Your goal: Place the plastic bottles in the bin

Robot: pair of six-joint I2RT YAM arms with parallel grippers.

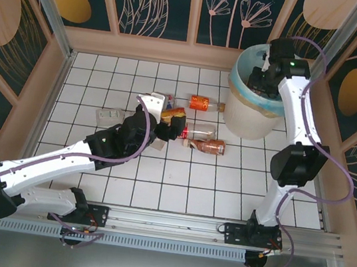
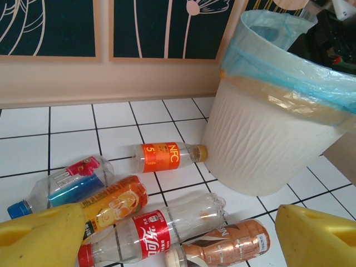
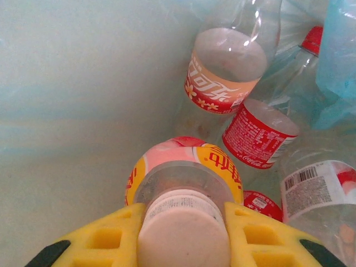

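The right end effector [image 3: 183, 236] is hanging inside the bin [image 1: 251, 117], which is standing at the worktop's [image 1: 107, 69] far right corner. It is gripping a pink-and-yellow bottle [image 3: 183, 161] just below its white cap. Other bottles [image 3: 225, 72] are lying in the blue liner [image 3: 67, 83] beneath it. The left end effector [image 2: 178, 236] is hovering with its jaws spread wide over the worktop's middle. There, an orange-labelled bottle [image 2: 167, 157] is lying just beside the bin. A blue-capped bottle [image 2: 67, 186], an orange bottle [image 2: 114, 203], a red-labelled bottle [image 2: 150, 231] and a brown bottle [image 2: 222, 245] are lying clustered together.
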